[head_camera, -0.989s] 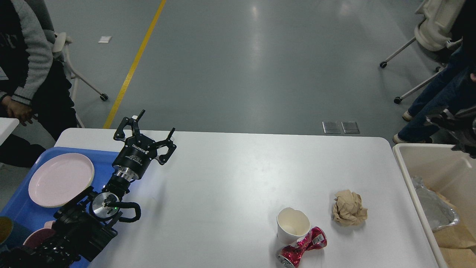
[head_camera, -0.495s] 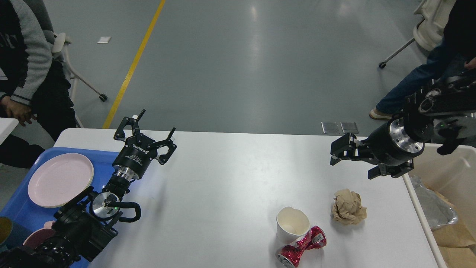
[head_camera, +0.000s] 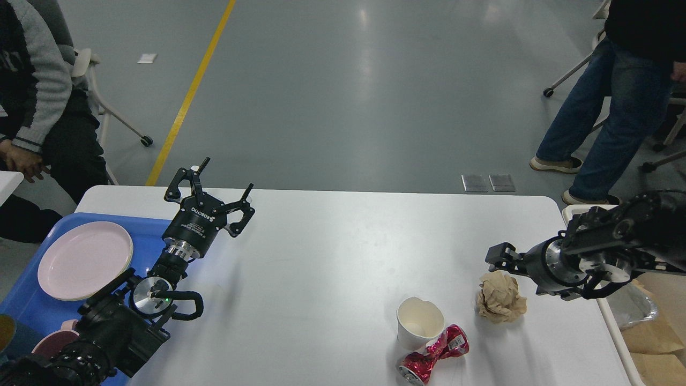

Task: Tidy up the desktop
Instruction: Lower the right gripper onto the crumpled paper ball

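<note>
The white desktop [head_camera: 332, 257] fills the middle of the head view. Near its front right lie a crumpled brown paper ball [head_camera: 501, 304], a white paper cup [head_camera: 420, 324] standing upright, and a crushed red can [head_camera: 434, 356] touching the cup's base. My right gripper [head_camera: 494, 257] comes in from the right, points left and hovers just above the paper ball's top right. Its fingers look spread and hold nothing. My left gripper [head_camera: 227, 173] is open and empty above the desktop's back left, beside the tray.
A blue tray [head_camera: 27, 305] at the left edge holds a pink plate [head_camera: 84, 260] and a pink bowl [head_camera: 51, 343]. A beige bin [head_camera: 613, 327] with foil and paper stands off the right edge. A person sits at far left; another stands at back right.
My right arm has swung in from the right, then come down and forward to just above the paper ball. The left arm has not moved. The person at back right has moved further into view.
</note>
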